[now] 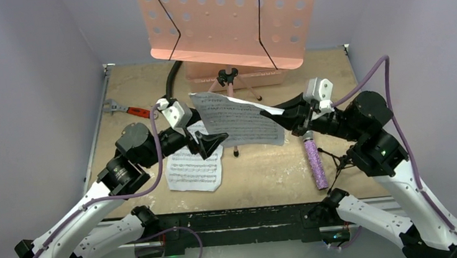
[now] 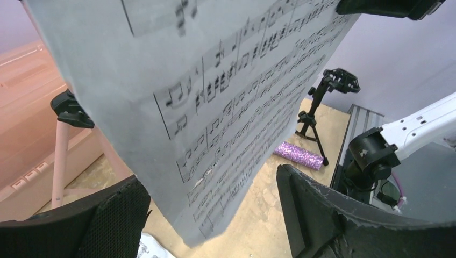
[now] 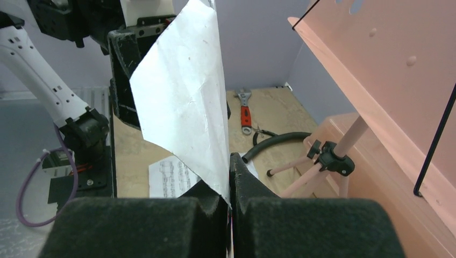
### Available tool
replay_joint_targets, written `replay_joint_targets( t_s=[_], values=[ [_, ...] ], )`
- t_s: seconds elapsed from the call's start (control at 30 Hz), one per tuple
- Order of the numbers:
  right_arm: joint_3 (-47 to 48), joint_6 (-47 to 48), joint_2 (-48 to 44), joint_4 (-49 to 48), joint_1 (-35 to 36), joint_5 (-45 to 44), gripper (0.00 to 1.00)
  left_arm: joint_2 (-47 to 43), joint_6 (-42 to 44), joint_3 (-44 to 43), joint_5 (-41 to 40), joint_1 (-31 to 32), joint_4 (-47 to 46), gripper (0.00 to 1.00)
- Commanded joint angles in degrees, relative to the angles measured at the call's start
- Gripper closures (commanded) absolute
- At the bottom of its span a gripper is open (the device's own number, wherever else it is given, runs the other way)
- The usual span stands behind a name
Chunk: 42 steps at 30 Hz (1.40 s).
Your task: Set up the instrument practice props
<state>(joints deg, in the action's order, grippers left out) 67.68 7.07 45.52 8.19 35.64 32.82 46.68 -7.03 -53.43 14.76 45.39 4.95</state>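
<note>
Over the table [image 1: 268, 185], on the top camera, I see the music stand [image 1: 229, 23] upright at 12 o'clock, its tripod legs just in front of the pink box [image 1: 200, 81]. The right pincer [image 1: 266, 112] is clamped on the 3 o'clock edge of the held page [image 1: 238, 122], which hangs in the air at the centre. The left pincer [image 1: 213, 143] sits at that page's 8 o'clock corner with its jaws spread. A loose page [image 1: 195, 169] lies flat on the table at 7 o'clock. The microphone [image 1: 314, 162] lies at 4 o'clock, and a wrench [image 1: 126, 110] at 10 o'clock.

On the left wrist camera, the left pincer [image 2: 211, 180] stands wide. The held page [image 2: 215, 107] drops its lower corner between the fingers [image 2: 322, 215], and I cannot tell whether it touches either one. At 2 o'clock the mic stand [image 2: 322, 102] stands upright, with the microphone [image 2: 300, 156] lying just beside its feet.

On the right wrist camera, the right pincer [image 3: 228, 183] is closed tight on the bottom corner of the held page [image 3: 183, 97], which rises toward 11 o'clock. The music stand [image 3: 387, 64] fills 2 o'clock, the loose page [image 3: 169, 177] lies flat at 8 o'clock, and the wrench [image 3: 244, 110] is at 12.
</note>
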Motion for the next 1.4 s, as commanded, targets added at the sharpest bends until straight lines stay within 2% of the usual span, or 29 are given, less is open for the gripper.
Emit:
replay_joint_targets(
  t_s=[0.0,0.4,0.63,0.83,1.07,1.1,1.23,1.27,1.37],
  values=[
    [4.1,-2.5,1.0,-5.5,0.3,2.2,1.0,-1.5,-1.8,0.9,-0.9,-0.2,-3.9,0.19],
    [8.7,-6.3,4.0,-7.4,0.2,2.4,1.0,-2.9,-3.7,3.1,-6.3,-0.2,-7.4,0.21],
    [9.4,-6.6,5.5,-7.3,0.2,2.1,1.0,-2.8,-3.9,3.2,-4.6,-0.3,-9.2,0.23],
    [9.2,-6.6,6.3,-7.0,0.2,1.5,1.0,0.1,-3.7,-0.8,-0.1,-0.2,-11.6,0.28],
    [9.7,-8.2,7.9,-8.0,0.2,1.4,1.0,4.2,-2.9,-5.9,2.8,-0.2,-13.2,0.42],
    [10.0,-8.3,8.2,-8.0,0.3,1.4,1.0,4.4,-2.8,-6.3,2.7,-0.3,-13.3,0.47],
    [11.5,-8.9,9.3,-8.0,0.2,-1.3,1.0,5.0,-3.5,-8.0,1.9,-0.2,-13.5,0.79],
    [11.9,-9.0,9.5,-8.0,0.2,-2.8,0.96,5.2,-3.7,-8.5,1.7,-0.2,-13.5,0.84],
    [13.4,-10.6,10.1,-10.3,0.2,-6.9,0.75,5.7,-4.0,-10.1,1.4,-0.2,-13.3,0.92]
  ],
)
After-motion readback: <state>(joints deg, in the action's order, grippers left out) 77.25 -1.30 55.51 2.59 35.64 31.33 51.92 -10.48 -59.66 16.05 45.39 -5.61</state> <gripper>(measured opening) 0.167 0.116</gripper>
